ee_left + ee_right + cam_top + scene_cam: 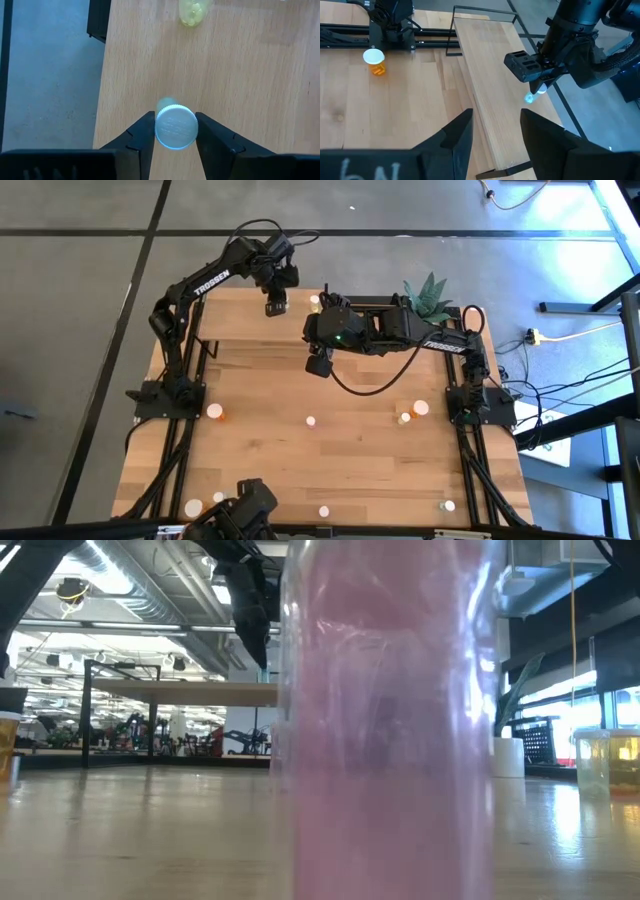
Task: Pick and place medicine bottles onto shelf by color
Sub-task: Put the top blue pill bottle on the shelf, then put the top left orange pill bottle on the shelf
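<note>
Pink bottle: it fills our low view, blurred, hiding the table behind.
Capped bottle: we cannot tell its colour.

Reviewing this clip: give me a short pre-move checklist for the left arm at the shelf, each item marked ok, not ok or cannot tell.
1. Small white-capped bottle sits between the left tool fingers: ok.
2. Bottle stands over the raised light-wood shelf, not past its edge: ok.
3. Bottle base rests on the shelf: cannot tell.
4. Fingers clear of the cap for lifting away: cannot tell; any gaps look narrow.
5. Lying yellowish bottle stays apart from the left tool: ok.
6. Right tool open, empty, apart from the left arm: ok.
</note>
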`<move>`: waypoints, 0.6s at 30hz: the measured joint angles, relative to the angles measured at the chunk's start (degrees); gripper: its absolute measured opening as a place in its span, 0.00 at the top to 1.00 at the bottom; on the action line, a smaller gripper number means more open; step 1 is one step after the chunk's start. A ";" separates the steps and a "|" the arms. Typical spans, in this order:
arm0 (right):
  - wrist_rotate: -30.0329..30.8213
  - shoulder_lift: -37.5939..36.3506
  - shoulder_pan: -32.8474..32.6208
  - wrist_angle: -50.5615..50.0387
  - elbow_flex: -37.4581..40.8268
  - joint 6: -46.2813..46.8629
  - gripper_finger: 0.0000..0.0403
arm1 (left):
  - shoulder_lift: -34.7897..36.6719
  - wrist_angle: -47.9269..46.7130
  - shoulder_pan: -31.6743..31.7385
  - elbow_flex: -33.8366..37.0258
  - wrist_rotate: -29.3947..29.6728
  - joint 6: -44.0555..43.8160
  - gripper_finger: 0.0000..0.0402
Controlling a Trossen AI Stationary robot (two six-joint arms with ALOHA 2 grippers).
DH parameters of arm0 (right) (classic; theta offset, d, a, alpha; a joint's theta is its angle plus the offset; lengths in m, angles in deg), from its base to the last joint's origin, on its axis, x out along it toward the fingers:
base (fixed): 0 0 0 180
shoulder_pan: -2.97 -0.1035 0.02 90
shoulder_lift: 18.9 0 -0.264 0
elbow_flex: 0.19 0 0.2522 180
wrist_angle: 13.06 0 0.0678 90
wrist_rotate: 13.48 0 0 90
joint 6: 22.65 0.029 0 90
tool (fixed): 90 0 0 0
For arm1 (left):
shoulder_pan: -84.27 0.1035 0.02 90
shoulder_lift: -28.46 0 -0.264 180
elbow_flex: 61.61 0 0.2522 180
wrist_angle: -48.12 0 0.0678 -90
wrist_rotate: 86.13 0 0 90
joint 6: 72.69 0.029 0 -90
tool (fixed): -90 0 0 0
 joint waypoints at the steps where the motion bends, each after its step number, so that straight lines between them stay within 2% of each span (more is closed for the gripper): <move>1: 0.00 0.00 0.00 0.00 0.00 0.03 0.59 | 0.00 0.00 0.00 0.00 0.00 -0.02 0.70; 6: 0.00 0.00 0.00 -0.01 0.00 0.03 0.59 | 0.00 -0.01 -0.02 0.00 -0.28 -0.02 0.68; 13: 0.00 0.00 0.00 0.00 0.00 0.08 0.59 | 0.00 0.00 -0.02 0.00 0.05 0.04 0.55; 18: 0.00 0.00 0.00 0.00 0.00 0.09 0.59 | 0.02 0.01 0.00 0.00 0.87 0.07 0.50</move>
